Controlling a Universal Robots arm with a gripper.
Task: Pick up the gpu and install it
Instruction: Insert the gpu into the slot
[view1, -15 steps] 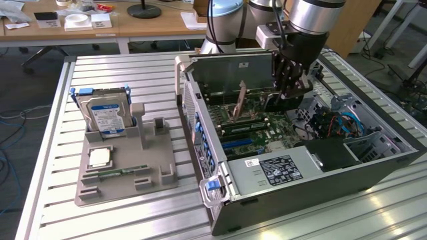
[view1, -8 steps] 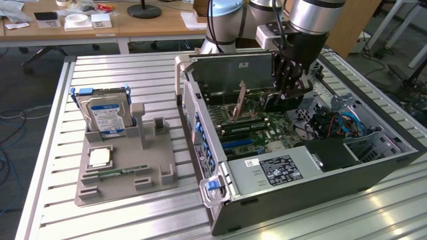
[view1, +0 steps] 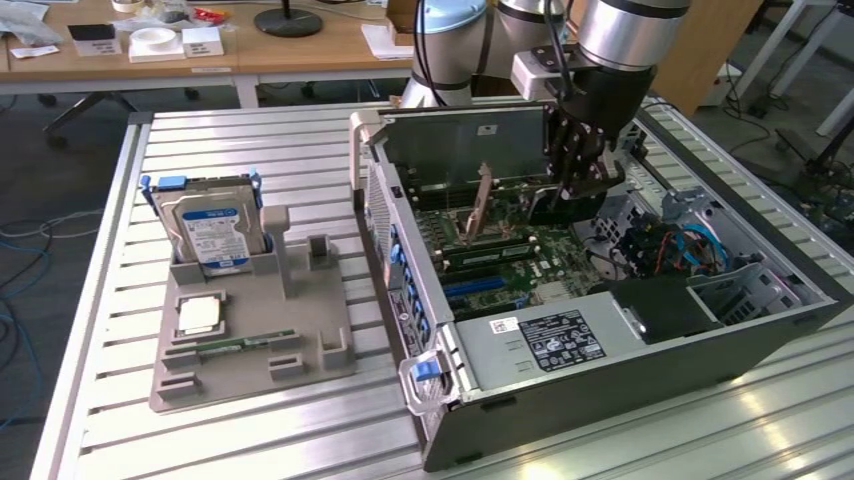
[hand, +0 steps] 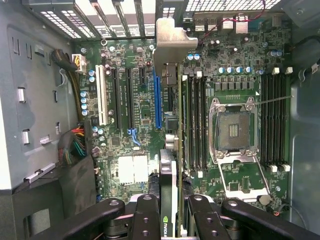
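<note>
Claw (view1: 577, 190) is down inside the open PC case (view1: 641, 370), clamped shut on the gpu (view1: 558, 208). Wrist view: gpu (hand: 169, 200) sits edge-on between the two fingers (hand: 146, 217), metal end bracket (hand: 172, 42) at the far end by the case's rear slot openings. Card hangs over the motherboard (hand: 135, 150), running parallel to the expansion slots, just beside the blue PCIe slot (hand: 158, 100) on the side toward the memory slots (hand: 195, 120). Can't tell if the card edge is touching the board or a slot. CPU socket (hand: 234, 129) is open and bare, lever sticking out. White slot (hand: 103, 95) is well clear of the card. Exterior view: the case lies on its side on the slatted counter (view1: 267, 430), side panel off. On the exterior view's left a grey fixture tray (view1: 320, 355) holds a hard drive (view1: 214, 225) standing upright with its blue-white label, a CPU chip (view1: 200, 313) lying flat, and a green memory stick (view1: 238, 346) lying in a groove near the tray's front.
</note>
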